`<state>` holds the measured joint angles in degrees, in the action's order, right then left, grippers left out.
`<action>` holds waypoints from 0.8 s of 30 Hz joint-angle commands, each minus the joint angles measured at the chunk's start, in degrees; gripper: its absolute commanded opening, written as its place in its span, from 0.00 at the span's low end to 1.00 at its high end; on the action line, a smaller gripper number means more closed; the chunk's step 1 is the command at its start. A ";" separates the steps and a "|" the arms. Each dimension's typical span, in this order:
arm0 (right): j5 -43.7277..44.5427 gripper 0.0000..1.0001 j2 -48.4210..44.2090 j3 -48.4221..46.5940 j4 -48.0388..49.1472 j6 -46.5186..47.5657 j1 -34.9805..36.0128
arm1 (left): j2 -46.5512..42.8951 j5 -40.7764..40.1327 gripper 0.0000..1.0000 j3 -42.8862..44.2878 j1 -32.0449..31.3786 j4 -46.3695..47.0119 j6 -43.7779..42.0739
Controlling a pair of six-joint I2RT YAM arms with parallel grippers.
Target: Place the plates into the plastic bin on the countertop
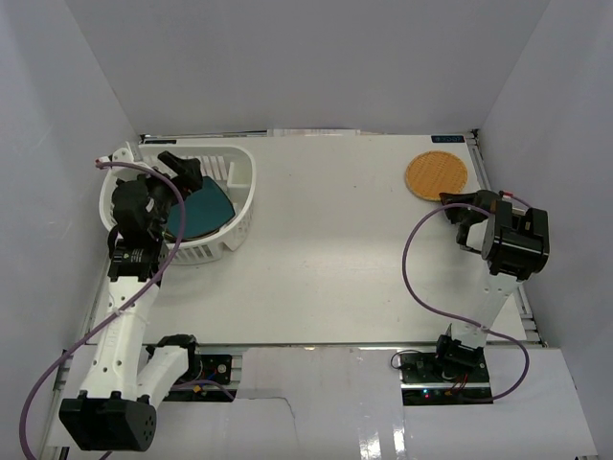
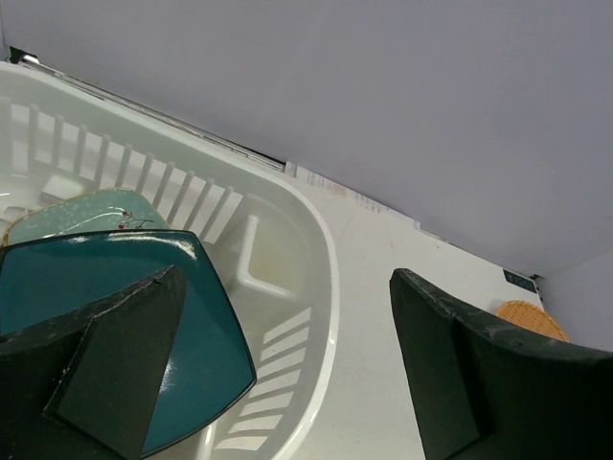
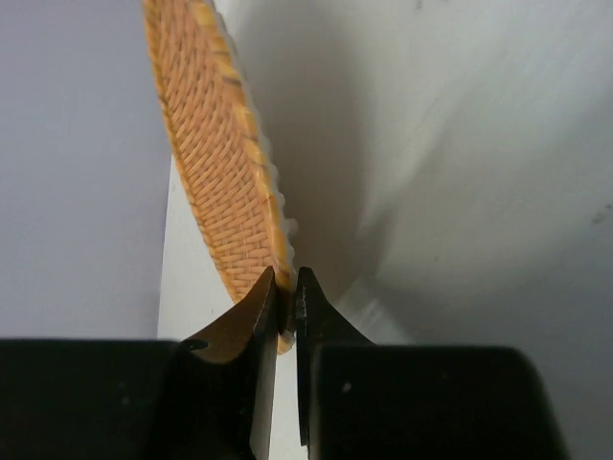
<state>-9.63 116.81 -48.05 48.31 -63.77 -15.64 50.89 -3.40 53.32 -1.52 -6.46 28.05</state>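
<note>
The white slotted plastic bin (image 1: pixel 245 171) stands at the back left of the countertop (image 1: pixel 326 249). In it lies a dark-teal square plate (image 1: pixel 205 213), on top of a pale-green plate (image 2: pixel 107 205). My left gripper (image 1: pixel 182 174) hovers over the bin, jaws wide open and holding nothing. In the left wrist view the gripper (image 2: pixel 287 278) spans the teal plate (image 2: pixel 206 316) and the bin's rim (image 2: pixel 324 251). An orange woven round plate (image 1: pixel 436 174) rests at the back right. My right gripper (image 3: pixel 285 280) is shut on its near rim (image 3: pixel 218 163).
Pale grey walls close in the countertop on the left, back and right. The right wall stands close beside the orange plate. Purple cables loop from both arms near the front edge.
</note>
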 commanded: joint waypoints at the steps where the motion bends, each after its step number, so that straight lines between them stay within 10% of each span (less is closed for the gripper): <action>1: -2.22 0.08 -1.40 2.25 2.38 1.45 0.26 | 0.26 3.99 0.98 0.03 -0.06 2.58 -0.11; 11: -14.27 0.08 -23.98 2.02 4.18 5.57 15.16 | 0.97 39.58 0.98 1.69 -1.29 15.59 3.67; 24: -7.60 0.08 -10.13 -31.47 -14.91 12.52 50.95 | -10.98 35.86 0.98 0.82 -12.01 13.14 -0.88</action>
<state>-20.12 103.13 -73.47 36.84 -53.17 31.35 42.15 36.21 53.30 -11.46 7.55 30.04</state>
